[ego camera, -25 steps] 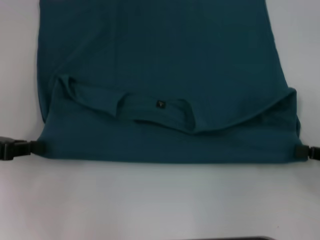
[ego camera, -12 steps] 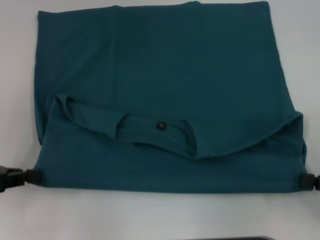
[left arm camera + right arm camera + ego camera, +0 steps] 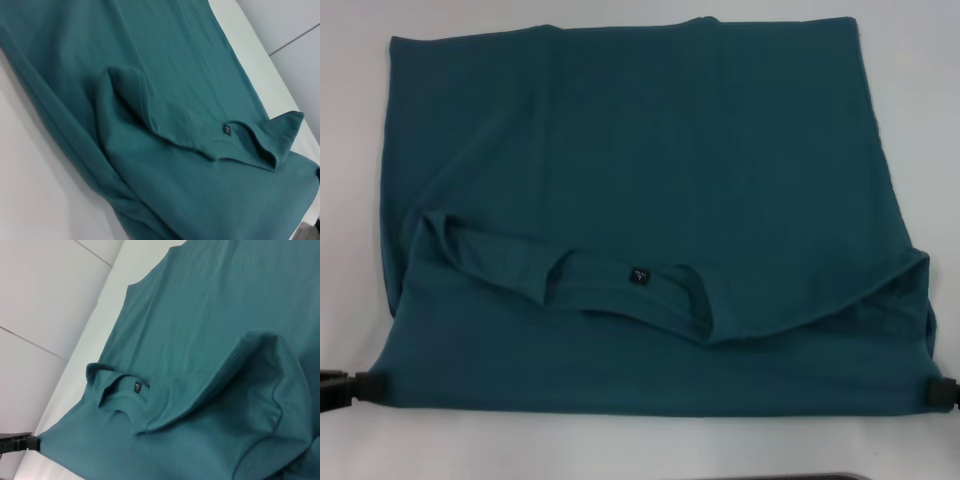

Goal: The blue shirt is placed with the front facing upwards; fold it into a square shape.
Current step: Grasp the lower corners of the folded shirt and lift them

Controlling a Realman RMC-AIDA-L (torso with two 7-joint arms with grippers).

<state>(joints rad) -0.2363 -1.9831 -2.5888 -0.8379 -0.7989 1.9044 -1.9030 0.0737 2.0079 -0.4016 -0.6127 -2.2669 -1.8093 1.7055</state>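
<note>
Blue shirt (image 3: 640, 190) lies spread on the white table (image 3: 620, 445), plain teal side up over most of its area; no chest lettering visible in any view. The near part is folded over so the collar opening faces up, with the small black neck label (image 3: 638, 274) showing inside the neckband, roughly midway between the two hands and a little beyond them.

Left hand (image 3: 365, 387): at the near left corner of the shirt, low over the table, fingers pressed together on the corner fabric. Only the dark fingertips and a short piece of the body show at the edge of the head view. The right wrist view shows the same hand (image 3: 27, 442) far off, its tip meeting the pointed corner of cloth.

Right hand (image 3: 940, 393): at the near right corner, pinching the hem there; mostly cut off by the edge of the head view.

The hem between the two hands runs nearly straight and looks taut. Just beyond the right hand a sleeve fold (image 3: 895, 290) bulges up, wrinkled. Beyond the left hand a ridge of doubled fabric (image 3: 125, 100) runs toward the collar. The far edge of the shirt lies flat on the table, well away from both hands.
</note>
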